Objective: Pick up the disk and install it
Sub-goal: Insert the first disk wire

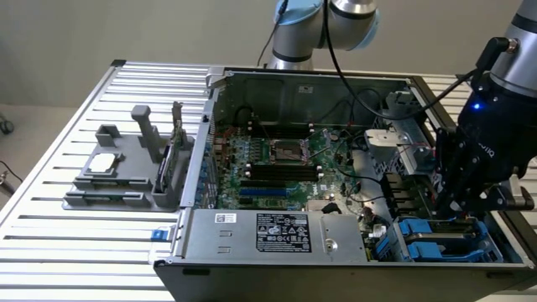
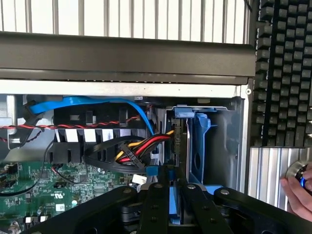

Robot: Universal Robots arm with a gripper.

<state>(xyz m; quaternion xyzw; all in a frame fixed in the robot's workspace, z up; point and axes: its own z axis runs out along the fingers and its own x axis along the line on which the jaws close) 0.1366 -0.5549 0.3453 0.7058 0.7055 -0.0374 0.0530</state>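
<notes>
Wrist view: claw (image 2: 170, 204) clenched on the blue-framed disk (image 2: 174, 202), standing upright in the blue drive bay (image 2: 202, 146) of the computer case (image 1: 353, 277).

A plain beige wall (image 1: 126, 31) rises behind a ribbed, slatted aluminium table (image 1: 50, 251) lit evenly from above, a strip of pale floor (image 1: 25, 126) showing past the table's edge at the exterior view's left.

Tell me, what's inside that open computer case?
Inside the computer case sit a green motherboard, a grey power-supply box, cables and blue drive carriers. The gripper covers part of the drive bay, but the blue-framed disk can still be made out.
</notes>
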